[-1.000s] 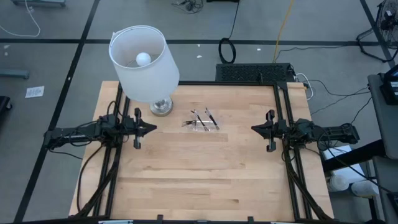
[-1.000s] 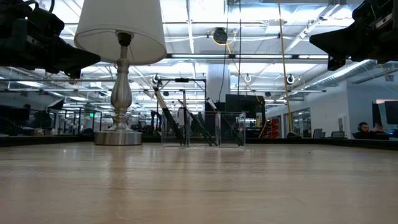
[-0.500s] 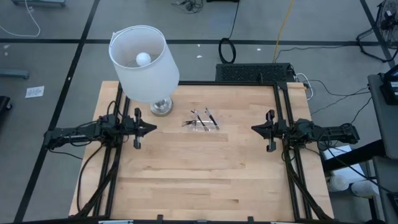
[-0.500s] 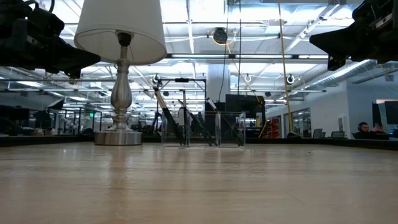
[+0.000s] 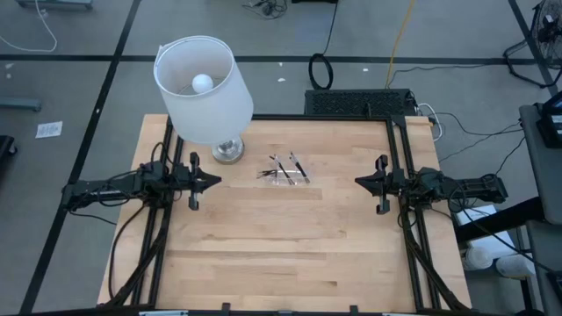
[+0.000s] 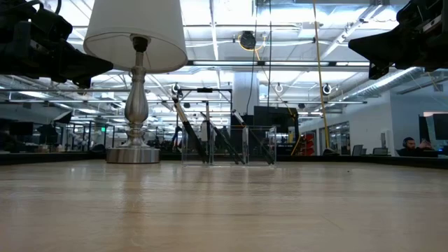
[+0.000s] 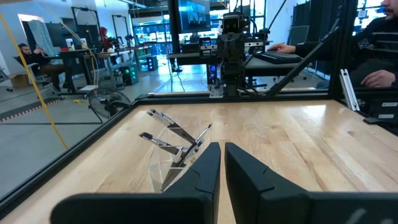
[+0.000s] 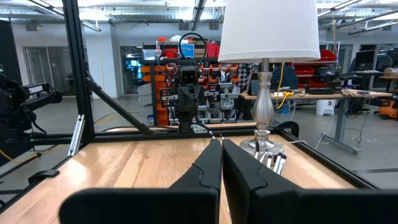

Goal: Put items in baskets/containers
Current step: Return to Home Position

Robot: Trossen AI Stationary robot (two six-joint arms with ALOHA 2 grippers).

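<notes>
The brushes (image 5: 284, 168) lean slanted inside the transparent tray (image 6: 260, 147), toward the far middle of the surface (image 5: 281, 250) and just right of the lamp (image 5: 204, 88). At the surface's left edge the left hand (image 5: 211, 182) hovers empty with its fingers together. At the right edge the right hand (image 5: 362, 182) hovers the same way, pressed together and empty, well apart from the tray.

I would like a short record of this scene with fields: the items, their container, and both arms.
items: several dark brushes, leaning inside the transparent organizer
container place: on the table, beside the lamp
left arm: left gripper shut, empty, near the table's left edge
right arm: right gripper shut, empty, near the table's right edge
</notes>
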